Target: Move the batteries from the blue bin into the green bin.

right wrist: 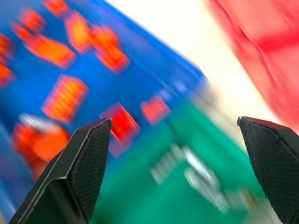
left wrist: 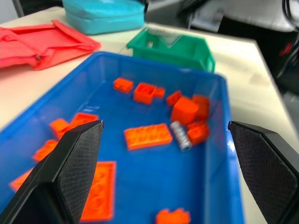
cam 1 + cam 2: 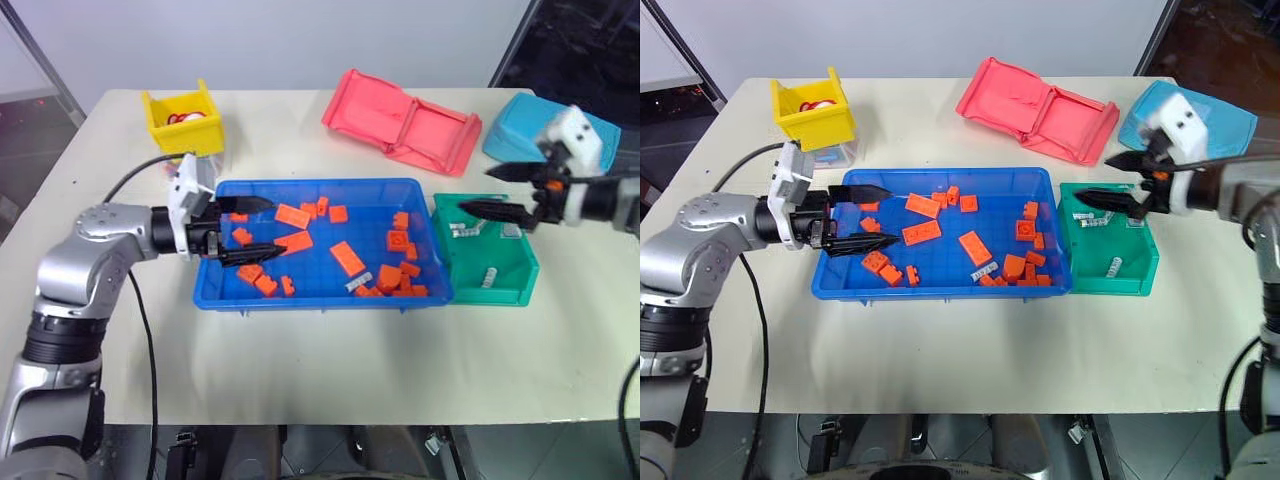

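Note:
The blue bin (image 3: 320, 298) sits mid-table, holding several orange blocks (image 3: 347, 257) and one silvery battery (image 3: 357, 284), also seen in the left wrist view (image 2: 180, 135). Right of it, touching, stands the green bin (image 3: 495, 293) with batteries (image 3: 468, 229) inside, one near its front (image 3: 490, 277). My left gripper (image 3: 272, 226) is open over the blue bin's left end, pointing right, with nothing between its fingers. My right gripper (image 3: 475, 191) is open and empty above the green bin's back left part, pointing left.
A yellow bin (image 3: 183, 118) stands at the back left. An open red case (image 3: 400, 125) and a light blue zipped case (image 3: 530, 125) lie behind the bins. A black cable (image 3: 130, 178) runs along my left arm.

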Controlling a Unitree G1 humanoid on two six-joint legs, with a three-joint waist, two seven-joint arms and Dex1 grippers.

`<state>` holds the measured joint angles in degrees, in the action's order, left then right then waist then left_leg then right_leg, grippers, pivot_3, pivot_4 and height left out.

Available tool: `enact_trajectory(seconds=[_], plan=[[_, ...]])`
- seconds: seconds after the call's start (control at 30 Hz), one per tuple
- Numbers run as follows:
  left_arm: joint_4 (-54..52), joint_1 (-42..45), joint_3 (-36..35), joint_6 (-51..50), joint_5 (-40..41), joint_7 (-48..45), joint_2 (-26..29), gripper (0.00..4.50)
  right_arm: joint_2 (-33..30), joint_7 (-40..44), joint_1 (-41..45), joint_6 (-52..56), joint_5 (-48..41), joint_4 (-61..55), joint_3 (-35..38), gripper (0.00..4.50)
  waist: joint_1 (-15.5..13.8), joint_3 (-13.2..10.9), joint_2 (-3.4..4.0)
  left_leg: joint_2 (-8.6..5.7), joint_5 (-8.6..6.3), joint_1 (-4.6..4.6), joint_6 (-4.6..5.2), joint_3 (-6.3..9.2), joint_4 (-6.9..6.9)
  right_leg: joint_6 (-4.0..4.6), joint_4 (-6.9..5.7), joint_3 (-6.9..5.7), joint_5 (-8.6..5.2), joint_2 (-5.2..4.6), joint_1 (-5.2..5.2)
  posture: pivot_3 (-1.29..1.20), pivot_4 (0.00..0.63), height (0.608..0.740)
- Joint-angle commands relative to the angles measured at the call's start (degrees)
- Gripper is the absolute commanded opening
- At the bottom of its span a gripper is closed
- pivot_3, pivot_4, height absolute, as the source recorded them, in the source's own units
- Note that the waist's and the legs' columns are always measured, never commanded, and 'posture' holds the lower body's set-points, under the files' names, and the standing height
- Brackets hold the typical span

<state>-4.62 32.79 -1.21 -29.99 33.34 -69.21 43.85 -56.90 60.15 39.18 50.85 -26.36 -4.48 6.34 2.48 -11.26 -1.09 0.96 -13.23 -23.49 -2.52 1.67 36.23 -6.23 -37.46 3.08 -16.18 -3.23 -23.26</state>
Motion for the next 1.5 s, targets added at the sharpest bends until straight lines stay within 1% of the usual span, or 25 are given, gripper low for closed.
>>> enact_trajectory(seconds=[0.03, 0.13, 0.3, 0.57, 0.7, 0.9, 1.13, 1.33, 1.5], plan=[[0.3, 1.0, 0.2, 3.5, -2.8, -3.0, 2.8, 4.50, 1.7, 0.7, 1.6, 2.1, -2.7, -4.4, -2.8, 4.43, -0.2, 0.0, 0.00, 0.00, 0.00, -0.01, 0.00, 0.00, 0.00, 0.00, 0.01, 0.00, 0.00, 0.00, 0.01, 0.00, 0.150, 0.740], [-0.5, 0.9, 0.2, 4.1, -3.3, -4.3, 4.0, 4.50, 2.3, 3.6, 2.3, 1.1, -2.7, -6.4, -7.4, 4.43, -0.5, 0.0, 0.00, -0.05, 0.00, -0.08, 0.00, -0.01, 0.01, 0.00, 0.05, 0.00, 0.00, -0.07, -0.01, 0.00, 0.150, 0.740], [-2.2, 0.3, -0.8, 3.5, -2.6, -3.3, 3.4, 4.50, 4.1, 7.0, 3.0, -2.0, -1.1, -7.4, -14.6, 4.43, -0.4, 0.0, -0.01, -0.06, 0.00, -0.10, 0.00, -0.02, 0.04, 0.00, 0.06, -0.01, 0.00, -0.10, -0.01, 0.00, 0.150, 0.740], [-5.3, -3.9, -3.4, 1.2, -1.2, -0.5, 4.1, 4.50, 11.6, 4.1, 3.7, 2.2, -1.0, -7.0, -20.7, 4.43, 0.0, 0.0, -0.01, -0.02, 0.00, -0.09, 0.01, 0.01, 0.02, 0.00, -0.03, -0.01, 0.00, -0.04, -0.08, 0.00, 0.150, 0.740], [-7.5, -5.8, -4.8, 0.2, 0.1, 1.5, 3.6, 4.50, 14.8, 2.5, 3.9, 2.5, 0.8, -4.5, -23.5, 4.43, -0.1, 0.0, -0.02, -0.03, 0.00, -0.10, 0.00, 0.01, 0.06, 0.00, -0.03, -0.01, 0.00, -0.07, -0.06, 0.00, 0.150, 0.740], [-9.6, -7.1, -5.8, -0.9, 1.5, 4.4, 2.7, 4.50, 17.3, 1.4, 3.9, 1.0, 4.2, -0.4, -26.3, 4.43, -0.2, 0.0, -0.02, -0.04, 0.00, -0.10, 0.00, 0.01, 0.10, 0.00, -0.04, -0.02, 0.00, -0.08, -0.04, 0.00, 0.150, 0.740], [-10.3, -7.8, -6.2, -1.0, 2.2, 6.1, 2.4, 4.50, 16.5, 2.2, 3.4, -2.7, 9.2, 3.2, -28.7, 4.43, -0.1, 0.0, -0.03, -0.04, 0.00, -0.09, 0.00, 0.02, 0.10, 0.00, -0.06, -0.03, 0.00, -0.07, -0.04, 0.00, 0.150, 0.740], [-9.6, -7.5, -5.6, -0.2, 1.9, 6.6, 1.7, 4.50, 12.1, 6.7, 2.3, -9.9, 14.9, 3.6, -32.3, 4.43, -0.3, 0.0, -0.04, -0.04, 0.00, -0.08, 0.00, 0.02, 0.14, 0.00, -0.05, -0.03, 0.00, -0.08, 0.01, 0.00, 0.150, 0.740], [-9.1, -7.2, -5.4, 0.3, 1.5, 6.6, 1.1, 4.50, 12.6, 7.8, 2.8, -13.4, 17.8, 5.0, -32.7, 4.43, -0.2, 0.0, -0.05, -0.04, 0.00, -0.04, 0.00, 0.02, 0.16, 0.00, -0.06, -0.03, 0.00, -0.07, 0.03, 0.00, 0.150, 0.740]])
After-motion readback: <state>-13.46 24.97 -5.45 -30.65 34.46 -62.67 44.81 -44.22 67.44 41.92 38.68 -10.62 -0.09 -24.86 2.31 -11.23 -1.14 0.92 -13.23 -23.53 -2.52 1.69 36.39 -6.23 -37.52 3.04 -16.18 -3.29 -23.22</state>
